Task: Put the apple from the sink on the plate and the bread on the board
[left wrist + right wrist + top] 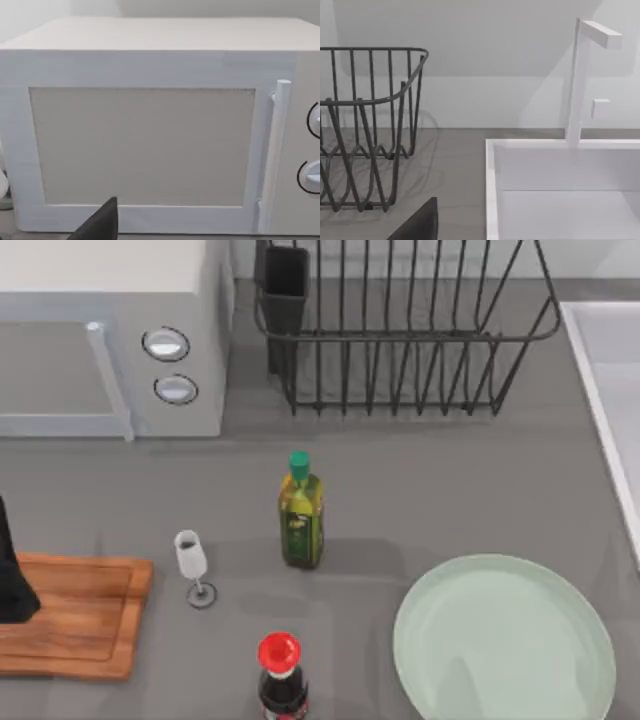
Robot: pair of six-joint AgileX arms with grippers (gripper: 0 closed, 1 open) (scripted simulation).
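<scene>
The pale mint plate [505, 640] lies bare at the front right of the table. The brown wooden board [80, 625] lies at the front left, with nothing on the part that shows. A dark part of my left arm [12, 570] hangs over the board's left end. Its gripper [97, 226] faces the microwave door. The sink [608, 390] runs along the right edge. My right gripper [417, 225] is near the sink's rim [491, 190], looking into the basin. The apple and the bread are out of view.
A white microwave [110, 335] stands at the back left and a black wire dish rack [400, 330] at the back middle. An oil bottle [300, 510], a wine glass [192, 565] and a red-capped dark bottle [280, 675] stand mid-table. A faucet [577, 80] rises behind the sink.
</scene>
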